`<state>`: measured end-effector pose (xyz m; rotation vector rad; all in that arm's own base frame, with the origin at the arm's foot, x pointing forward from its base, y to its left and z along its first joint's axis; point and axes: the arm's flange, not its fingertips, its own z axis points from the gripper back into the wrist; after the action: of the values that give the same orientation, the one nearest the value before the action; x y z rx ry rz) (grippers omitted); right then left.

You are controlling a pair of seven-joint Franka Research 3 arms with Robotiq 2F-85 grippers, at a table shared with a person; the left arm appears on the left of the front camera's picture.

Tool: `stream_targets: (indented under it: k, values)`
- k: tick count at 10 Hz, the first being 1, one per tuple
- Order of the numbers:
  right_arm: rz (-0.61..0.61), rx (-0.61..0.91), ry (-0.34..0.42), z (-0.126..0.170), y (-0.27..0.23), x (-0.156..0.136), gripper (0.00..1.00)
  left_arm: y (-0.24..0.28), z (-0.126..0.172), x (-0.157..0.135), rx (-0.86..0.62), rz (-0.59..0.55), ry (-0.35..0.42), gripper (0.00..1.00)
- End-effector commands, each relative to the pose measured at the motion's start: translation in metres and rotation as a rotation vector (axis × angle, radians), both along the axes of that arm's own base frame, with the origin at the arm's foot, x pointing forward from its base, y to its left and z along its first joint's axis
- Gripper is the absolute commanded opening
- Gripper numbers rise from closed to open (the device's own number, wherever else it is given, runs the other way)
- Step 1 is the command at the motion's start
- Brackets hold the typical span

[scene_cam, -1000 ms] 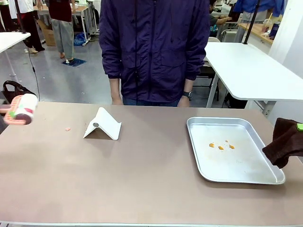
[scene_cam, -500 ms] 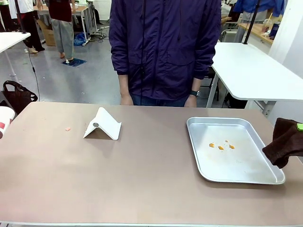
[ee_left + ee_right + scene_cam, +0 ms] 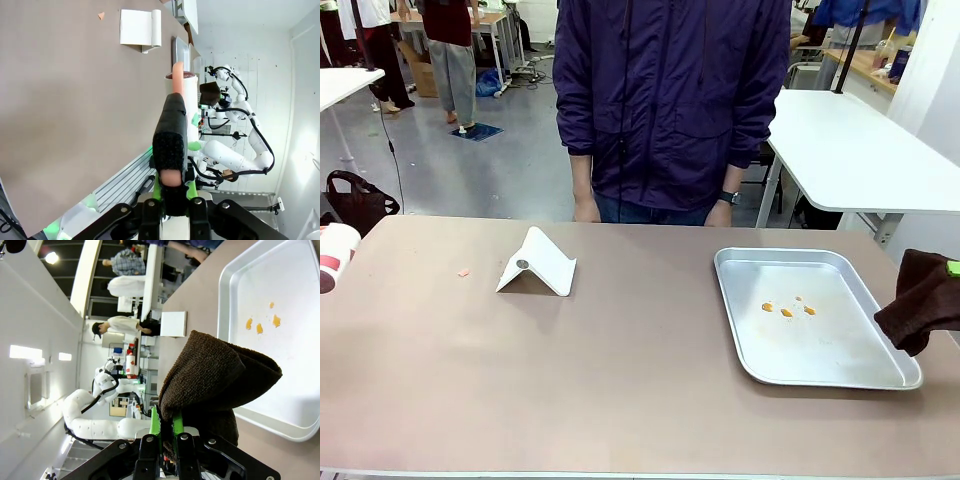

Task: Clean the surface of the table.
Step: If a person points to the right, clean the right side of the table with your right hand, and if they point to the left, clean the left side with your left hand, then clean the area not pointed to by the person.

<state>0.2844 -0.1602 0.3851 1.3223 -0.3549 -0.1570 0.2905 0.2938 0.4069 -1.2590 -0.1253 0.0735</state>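
Front view: the table [image 3: 640,390] lies wide before me, a small pink crumb [image 3: 463,272] on its left part. My left gripper [image 3: 174,117] is clamped on the lint roller [image 3: 190,100], my right gripper [image 3: 166,426] on a brown cloth [image 3: 215,370]. I should roll flat over the crumb, gently.

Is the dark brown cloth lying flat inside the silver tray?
No, the dark brown cloth hangs bunched from the shut right hand, not spread flat in the silver tray.
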Motion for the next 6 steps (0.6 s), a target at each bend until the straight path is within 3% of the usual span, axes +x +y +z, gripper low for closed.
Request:
stream_targets:
  k: [1,6]
  values:
    - [0.008,0.003,0.007,0.0067,0.0001,-0.0032,0.0,-0.0037,0.0042,-0.0015,-0.008,0.019,0.001,0.2]
    - [0.008,0.003,0.007,0.0067,0.0001,-0.0032,0.0,-0.0037,0.0042,-0.0015,-0.008,0.019,0.001,0.2]
